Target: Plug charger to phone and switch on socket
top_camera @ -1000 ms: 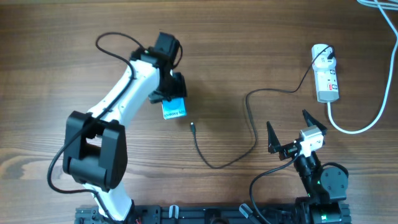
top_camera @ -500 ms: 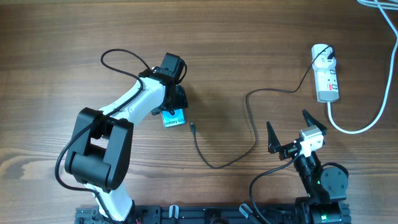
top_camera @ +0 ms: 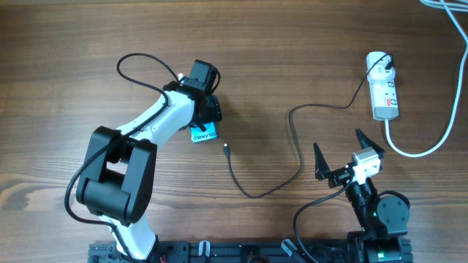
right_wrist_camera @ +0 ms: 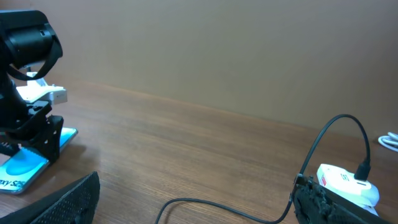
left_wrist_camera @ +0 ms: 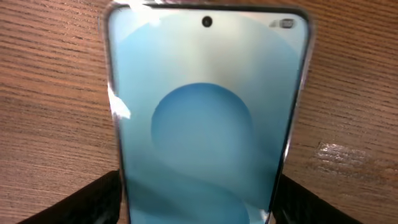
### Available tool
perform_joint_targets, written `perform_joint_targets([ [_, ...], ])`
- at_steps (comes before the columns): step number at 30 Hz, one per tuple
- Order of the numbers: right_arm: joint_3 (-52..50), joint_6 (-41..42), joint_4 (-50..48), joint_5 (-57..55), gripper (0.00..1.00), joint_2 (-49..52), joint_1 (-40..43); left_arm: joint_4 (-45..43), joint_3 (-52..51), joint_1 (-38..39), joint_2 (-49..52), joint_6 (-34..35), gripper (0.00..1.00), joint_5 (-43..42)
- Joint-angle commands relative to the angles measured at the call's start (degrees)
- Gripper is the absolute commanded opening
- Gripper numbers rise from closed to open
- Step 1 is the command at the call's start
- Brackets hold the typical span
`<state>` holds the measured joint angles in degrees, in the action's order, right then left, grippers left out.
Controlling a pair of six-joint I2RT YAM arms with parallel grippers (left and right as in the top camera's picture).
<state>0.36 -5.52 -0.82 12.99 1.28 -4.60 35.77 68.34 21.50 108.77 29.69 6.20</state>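
Observation:
The phone [top_camera: 204,134], with a blue-turquoise screen, lies flat on the wooden table under my left gripper [top_camera: 203,126]. In the left wrist view the phone [left_wrist_camera: 205,112] fills the frame. The black fingers [left_wrist_camera: 81,202] flank its long edges, and a thin strip of wood shows beside the left one, so the left gripper [left_wrist_camera: 198,208] is open around it. The charger [top_camera: 292,131] is a thin black cable. Its metal tip [top_camera: 226,150] lies just right of the phone, and its black plug [top_camera: 385,69] sits in the white socket [top_camera: 382,93]. My right gripper [top_camera: 338,146] stands open and empty near the front edge.
A thick white cable [top_camera: 439,139] loops from the socket toward the right table edge. From the right wrist view the phone [right_wrist_camera: 22,169] lies far left, the socket [right_wrist_camera: 345,183] is at the right, and the charger cable [right_wrist_camera: 236,211] crosses the wood between the fingertips.
The left arm brought the phone slightly down and left onto the table, and its fingers have spread apart. The right arm has not moved.

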Motion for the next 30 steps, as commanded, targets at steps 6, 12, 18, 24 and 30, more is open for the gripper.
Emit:
perform_joint_targets([
  [6,-0.07,-0.48,-0.13,-0.50,1.00,-0.26,-0.26,0.42,0.09,-0.04,-0.24,-0.17,1.00,0.70],
  [12,-0.07,-0.50,-0.13,-0.50,1.00,-0.26,-0.26,9.29,11.39,-4.17,-0.46,-5.49,1.00,-11.39],
  [18,-0.07,-0.50,-0.13,-0.50,1.00,-0.26,-0.26,10.25,11.61,-5.01,-0.17,-5.46,1.00,-13.46],
  [24,-0.07,-0.50,-0.13,-0.50,1.00,-0.26,-0.26,10.12,9.84,-2.99,-0.15,-5.40,1.00,-12.57],
  [30,-0.07,-0.48,-0.13,-0.50,1.00,-0.26,-0.26,7.13,4.02,-1.64,0.02,-3.54,1.00,-5.73],
])
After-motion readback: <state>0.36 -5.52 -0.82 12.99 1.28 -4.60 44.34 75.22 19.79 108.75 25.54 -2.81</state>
